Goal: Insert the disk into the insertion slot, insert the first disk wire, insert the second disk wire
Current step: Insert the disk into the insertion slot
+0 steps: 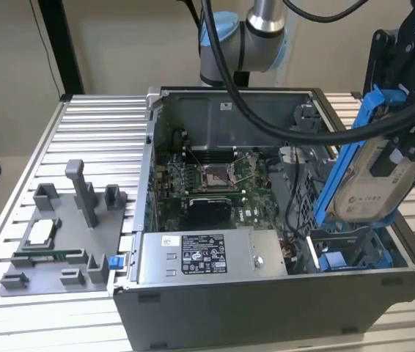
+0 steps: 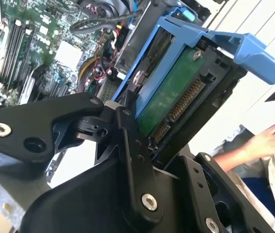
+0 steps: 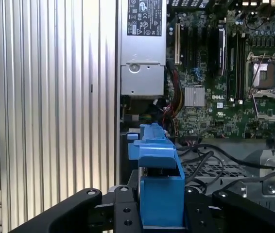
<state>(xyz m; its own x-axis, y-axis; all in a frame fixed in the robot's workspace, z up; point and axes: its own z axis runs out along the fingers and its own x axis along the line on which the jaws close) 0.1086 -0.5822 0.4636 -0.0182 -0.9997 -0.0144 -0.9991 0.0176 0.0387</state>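
Hanging above the open case, the disk is clamped in the gripper. The fingers are closed on its blue carrier, as the second wrist view shows. Taking the exterior view as a dial, the disk sits at abt 3 o'clock, tilted, label side toward the camera, long axis running approx 1 to 7. Its green board & connector edge show in the second wrist view, w/ no wire plugged in there.

The insertion slot, w/ its blue rails, lies just below the disk at abt 4–5 o'clock, in the case's near corner on the exterior view's right. The disk's lower end is near it but looks apart, and it is not seated.

Outward: the motherboard is at dial centre and the silver power-supply box at 6–7 o'clock. Black cables sweep from 12 toward 3. A grey fixture tray rests on the ribbed table at 8–9 o'clock. A person's hand shows beyond the disk in the second wrist view.

Progress, my read: step 1 is underway but not done, since the disk is over the bay, not in it. Both wire steps are left, so 0 of 3 complete.
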